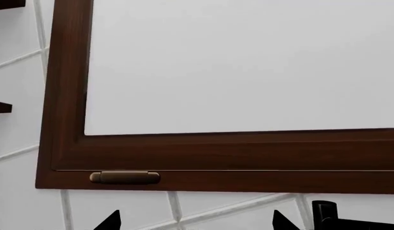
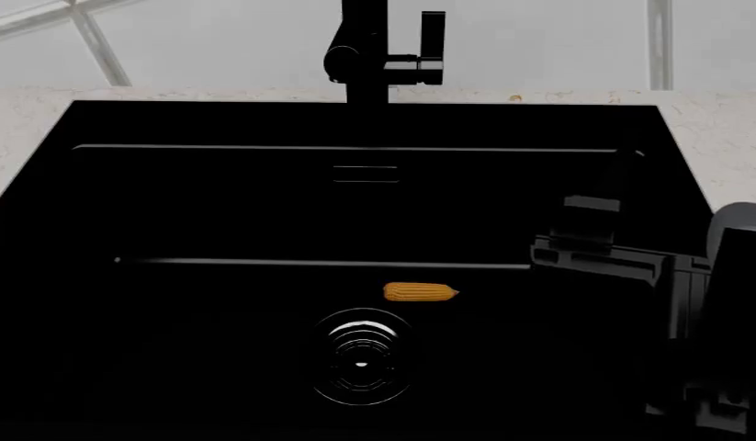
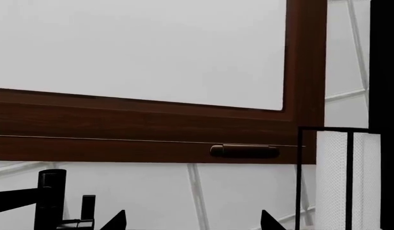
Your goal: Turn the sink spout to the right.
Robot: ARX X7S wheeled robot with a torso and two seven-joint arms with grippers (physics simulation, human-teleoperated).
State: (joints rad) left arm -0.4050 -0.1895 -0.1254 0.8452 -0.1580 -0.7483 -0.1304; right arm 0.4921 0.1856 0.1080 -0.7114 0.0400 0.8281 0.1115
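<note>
The sink spout point(image 3: 15, 200) is a slim black tube reaching sideways from its tall black column point(image 3: 51, 199). In the head view the column point(image 2: 366, 55) stands behind the sink point(image 2: 59, 129), a wide black basin; the tube cannot be made out against the black. My right gripper point(image 3: 193, 223) is open and empty, facing the wall, apart from the column. My right arm point(image 2: 611, 266) rises over the basin's right side. My left gripper point(image 1: 195, 223) is open and empty too, with a black faucet part point(image 1: 324, 213) off to one side. It does not show in the head view.
A short lever handle point(image 2: 433, 46) sits on the column's right. A corn cob point(image 2: 421, 292) lies in the basin above the ringed drain point(image 2: 362, 358). A dark wood window frame point(image 1: 184, 158) with a brass hinge point(image 1: 124, 177) is on the tiled wall. A white paper towel roll in a black wire holder point(image 3: 340, 177) stands nearby.
</note>
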